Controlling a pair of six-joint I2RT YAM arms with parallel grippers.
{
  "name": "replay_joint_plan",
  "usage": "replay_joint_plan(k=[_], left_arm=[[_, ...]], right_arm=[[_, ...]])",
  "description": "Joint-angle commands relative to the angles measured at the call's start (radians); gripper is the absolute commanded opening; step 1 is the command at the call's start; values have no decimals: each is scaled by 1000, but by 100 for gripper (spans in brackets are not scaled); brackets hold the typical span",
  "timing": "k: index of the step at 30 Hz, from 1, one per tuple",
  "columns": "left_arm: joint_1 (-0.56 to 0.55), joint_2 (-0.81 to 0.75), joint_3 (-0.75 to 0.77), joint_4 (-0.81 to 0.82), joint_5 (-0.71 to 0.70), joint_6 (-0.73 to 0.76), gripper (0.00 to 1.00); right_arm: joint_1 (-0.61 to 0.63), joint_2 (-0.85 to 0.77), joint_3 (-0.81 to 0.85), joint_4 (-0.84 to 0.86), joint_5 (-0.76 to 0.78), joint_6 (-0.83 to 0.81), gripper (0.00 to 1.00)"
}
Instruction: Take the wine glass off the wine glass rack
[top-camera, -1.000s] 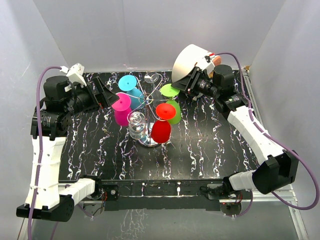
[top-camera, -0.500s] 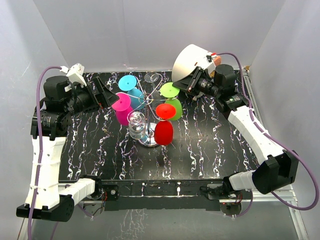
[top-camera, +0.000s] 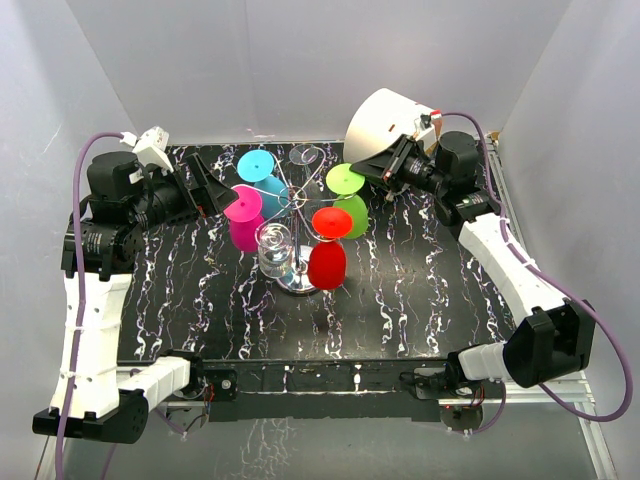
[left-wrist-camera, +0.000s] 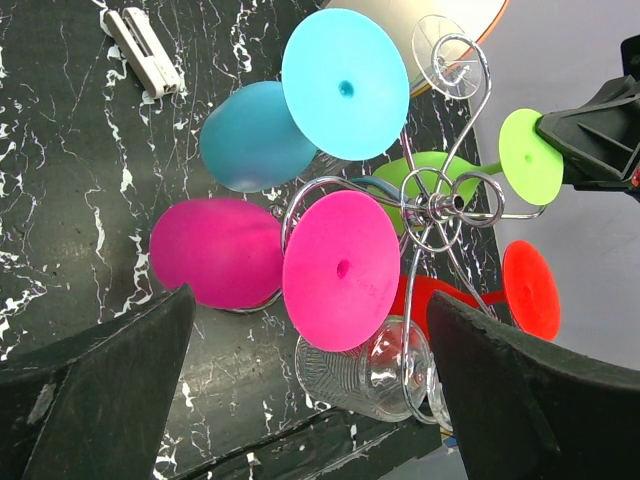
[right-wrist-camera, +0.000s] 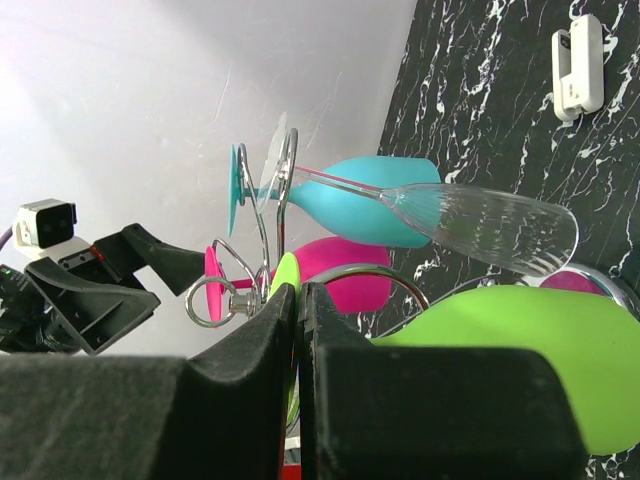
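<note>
Currently | green wine glass (top-camera: 353, 215) hangs bowl-down on the wire rack (left-wrist-camera: 432, 205), right-arm side | right gripper (right-wrist-camera: 300, 295) pinched on its thin round foot | left gripper (top-camera: 208, 186) spread wide, empty, beside pink glass (top-camera: 243, 215) | likely light, rigid, slick: hold foot or stem squarely.

Six wine glasses (top-camera: 325, 265); one wine glass rack (left-wrist-camera: 430, 205)

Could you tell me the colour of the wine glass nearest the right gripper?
The hanging plastic wine glass is lime green, best seen in the top external view.
</note>
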Motion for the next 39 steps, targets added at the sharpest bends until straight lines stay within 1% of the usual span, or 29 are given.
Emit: replay_joint_plan(k=[1, 12, 23, 39], left_arm=[[-5, -11, 27, -6, 9, 9, 99], [-5, -11, 20, -3, 9, 10, 99], [-5, -19, 11, 2, 4, 12, 99], [-5, -30, 8, 6, 10, 5, 99]], right_arm=[[-13, -34, -6, 61, -23, 21, 0], [-31, -69, -26, 63, -55, 44, 0], [-32, -92, -49, 105, -127, 55, 0], [-25, -83, -21, 119, -145, 68, 0]])
